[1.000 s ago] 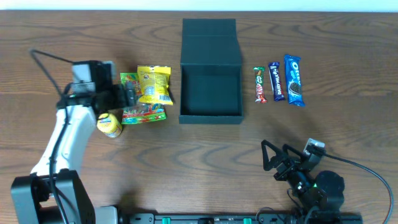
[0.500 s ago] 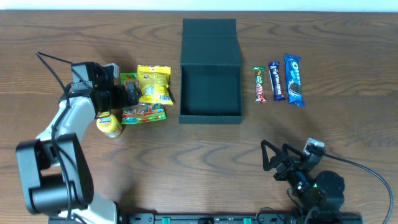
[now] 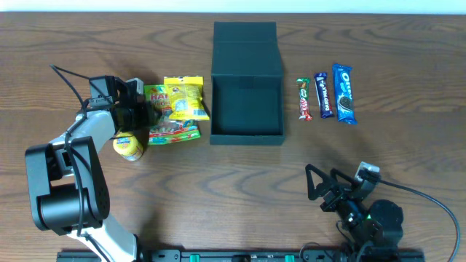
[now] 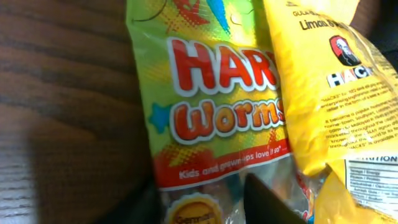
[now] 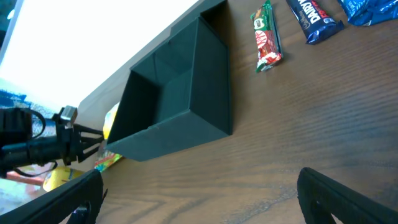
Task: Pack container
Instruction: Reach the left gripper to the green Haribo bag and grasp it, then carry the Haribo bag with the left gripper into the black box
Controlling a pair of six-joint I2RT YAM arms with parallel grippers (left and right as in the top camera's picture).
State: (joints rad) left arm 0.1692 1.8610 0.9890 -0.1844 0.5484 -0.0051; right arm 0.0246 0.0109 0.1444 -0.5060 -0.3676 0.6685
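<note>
The container (image 3: pixel 246 109) is a dark teal square box standing open mid-table, its flap lid (image 3: pixel 245 42) laid back; it also shows in the right wrist view (image 5: pixel 180 99). Left of it lies a green gummy worms packet (image 3: pixel 172 130) with a yellow sweets packet (image 3: pixel 183 99) overlapping it. My left gripper (image 3: pixel 148 113) comes in from the left and is closing on the worms packet's (image 4: pixel 211 106) near end, one dark finger (image 4: pixel 270 202) on either side. The yellow packet (image 4: pixel 323 93) lies to its right. My right gripper (image 3: pixel 320 191) rests open and empty (image 5: pixel 199 199) at the front right.
A small yellow jar (image 3: pixel 128 145) stands just below my left arm. Right of the box three bars lie in a row: a red-green one (image 3: pixel 303 99), a dark blue one (image 3: pixel 323 94) and a blue Oreo pack (image 3: pixel 344 93). A cable (image 3: pixel 422 195) trails from the right arm.
My left jaws have closed in on the worms packet. Both packets have slid slightly right toward the box. The right arm has not moved.
</note>
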